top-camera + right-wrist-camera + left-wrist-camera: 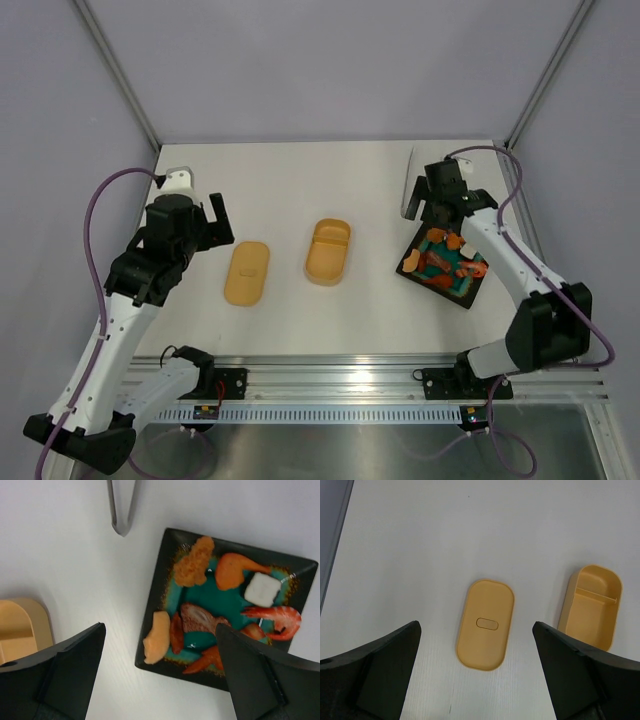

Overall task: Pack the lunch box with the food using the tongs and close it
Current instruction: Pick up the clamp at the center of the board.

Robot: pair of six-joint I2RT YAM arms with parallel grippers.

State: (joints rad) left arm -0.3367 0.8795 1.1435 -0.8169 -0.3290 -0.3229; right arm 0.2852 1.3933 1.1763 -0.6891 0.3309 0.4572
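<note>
The open lunch box (328,251) (592,607) lies mid-table, its divider showing, and is empty as far as I can see. The tongs (409,185) (121,530) lie flat on the table beyond the black tray (466,296) (155,580). On that tray sits the food (445,258) (197,562): several pieces, among them a shrimp (275,615) and a white cube (262,590). My right gripper (440,212) (160,627) hangs open over the tray's near-left corner. My left gripper (220,222) (476,630) hovers open above the flat lid (247,272) (485,625), holding nothing.
The lid lies left of the lunch box with a small gap between them. Cage posts and grey walls border the table at the back and sides. The aluminium rail with both arm bases (330,385) runs along the near edge.
</note>
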